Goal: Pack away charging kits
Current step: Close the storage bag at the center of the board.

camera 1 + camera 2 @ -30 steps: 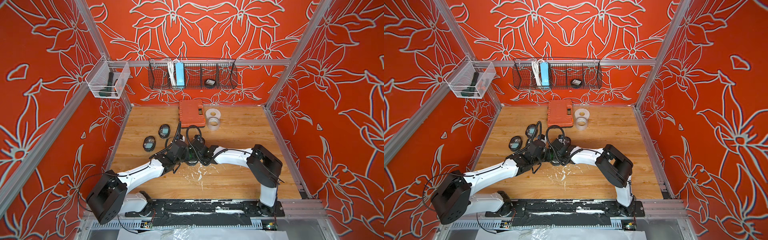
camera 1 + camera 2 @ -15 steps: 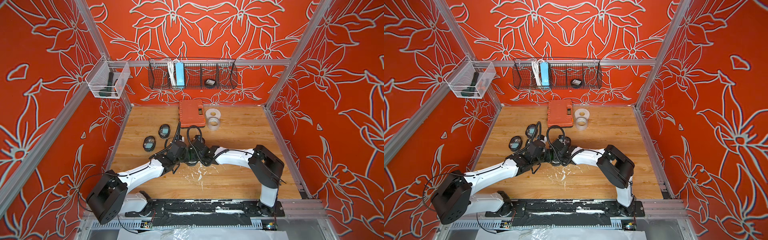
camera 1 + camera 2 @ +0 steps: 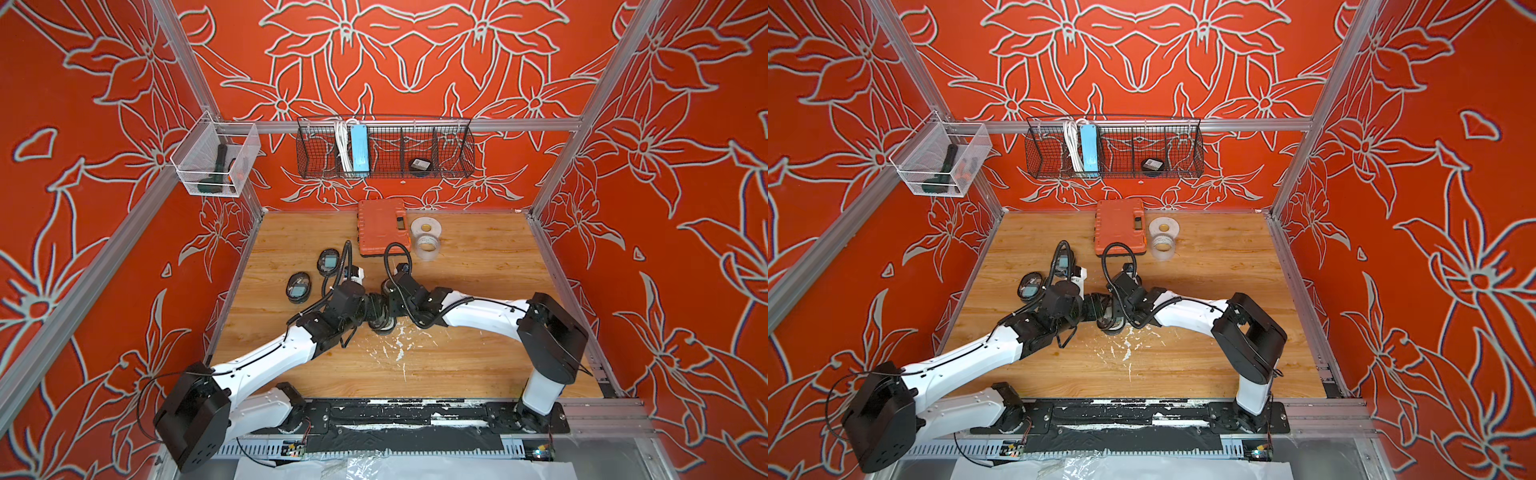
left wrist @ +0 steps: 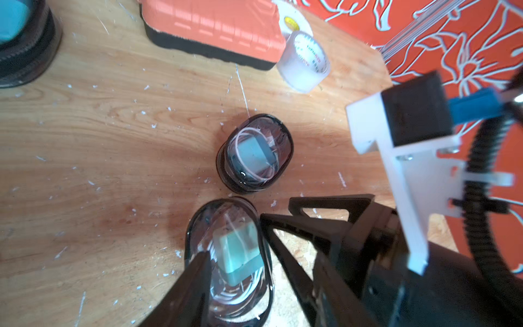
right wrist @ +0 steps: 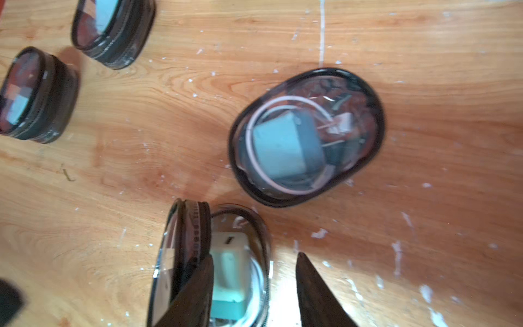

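Both top views look from high above the front edge of the worktop (image 3: pixel 478 266), down and toward its back edge, far enough off to hold the whole worktop, the black base rail (image 3: pixel 399 415) and the wire basket (image 3: pixel 453 160), and they share nearly all of it. The left wrist camera hangs low and close over mid-worktop, tilted toward the back right corner past the orange case (image 4: pixel 215 25) and tape roll (image 4: pixel 304 61). The right wrist camera looks almost straight down from closer still, and both wrist views share the farther pouch (image 5: pixel 305 136) and the nearer pouch (image 5: pixel 226 269) just beside it.
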Motion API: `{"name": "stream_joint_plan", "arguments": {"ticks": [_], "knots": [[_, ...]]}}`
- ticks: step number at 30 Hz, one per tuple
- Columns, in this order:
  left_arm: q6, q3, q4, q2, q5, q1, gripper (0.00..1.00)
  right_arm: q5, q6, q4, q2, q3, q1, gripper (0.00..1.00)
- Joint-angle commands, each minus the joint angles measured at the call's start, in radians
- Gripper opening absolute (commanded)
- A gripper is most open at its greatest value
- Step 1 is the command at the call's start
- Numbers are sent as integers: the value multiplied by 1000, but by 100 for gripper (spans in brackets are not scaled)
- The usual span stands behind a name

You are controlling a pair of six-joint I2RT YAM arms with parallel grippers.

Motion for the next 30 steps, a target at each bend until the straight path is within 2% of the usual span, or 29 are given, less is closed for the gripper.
{"name": "stream_joint_plan", "arguments": {"ticks": [1,2,4,10,15,18,22,25,30], "knots": [[-21,-26,9,-27,-23,28,68,32,-20,7,-67,-41,-18,47],[-33,-32,6,-35,-30,37,77,28,-32,19,-85,-54,-17,48],[-47,-45,5,-44,-39,58,86,5,-43,54,-116,-82,-16,50],[-76,-47,-99,-119,7,177,82,-40,-67,48,-123,-72,0,55],[-152,-70,-243,-205,22,212,81,-103,-78,49,-62,-21,24,54],[-162,-112,-250,-225,87,215,78,-106,-75,25,-9,20,38,48],[-169,-179,-164,-226,175,216,76,-57,-48,-9,17,23,40,34],[-159,-194,-100,-220,241,216,71,-31,-39,-15,15,7,40,26],[-195,-87,-246,-267,199,216,75,-17,-31,-7,-2,-17,40,15]]}}
